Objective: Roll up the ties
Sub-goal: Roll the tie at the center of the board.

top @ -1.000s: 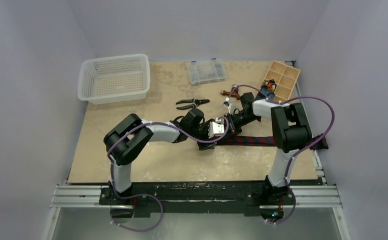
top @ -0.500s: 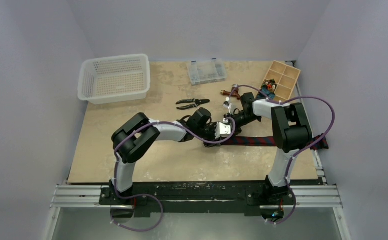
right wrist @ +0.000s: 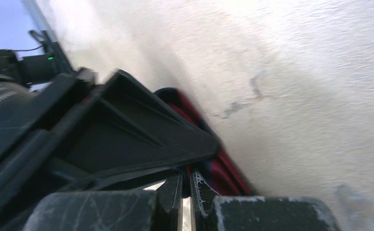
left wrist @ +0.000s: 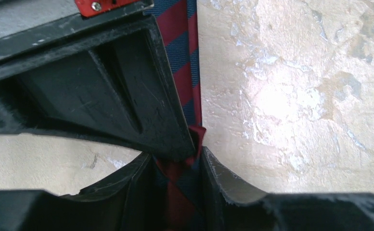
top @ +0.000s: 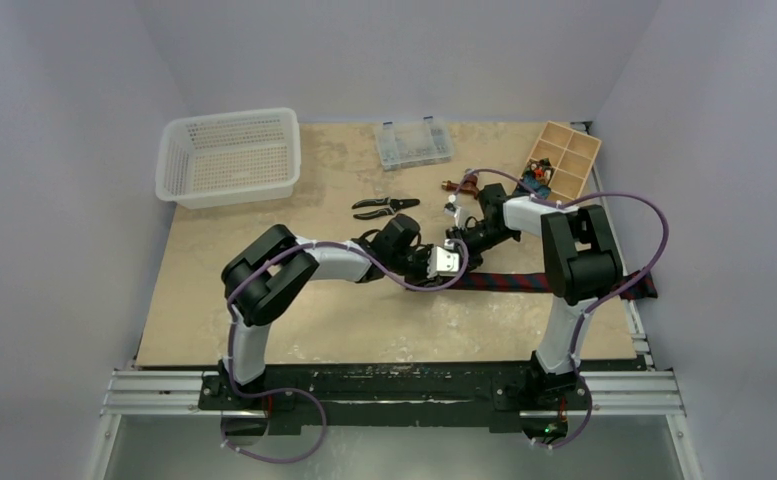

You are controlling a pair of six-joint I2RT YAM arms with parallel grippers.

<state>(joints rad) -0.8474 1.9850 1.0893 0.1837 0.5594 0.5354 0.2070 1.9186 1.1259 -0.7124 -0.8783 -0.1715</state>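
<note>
Two fingers of your left gripper [left wrist: 179,166] stand partly open on either side of the tie [top: 509,281]. Your right gripper [right wrist: 186,180] is closed; whether it holds cloth you cannot tell. Seen from above, both grippers hide the tie's left end. The strip lies flat on the table [top: 314,330], running sideways to the right edge.

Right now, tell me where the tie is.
In the top view the tie lies flat across the right half of the table, running from the right edge to the centre, where the left gripper and right gripper meet at its end.
</note>
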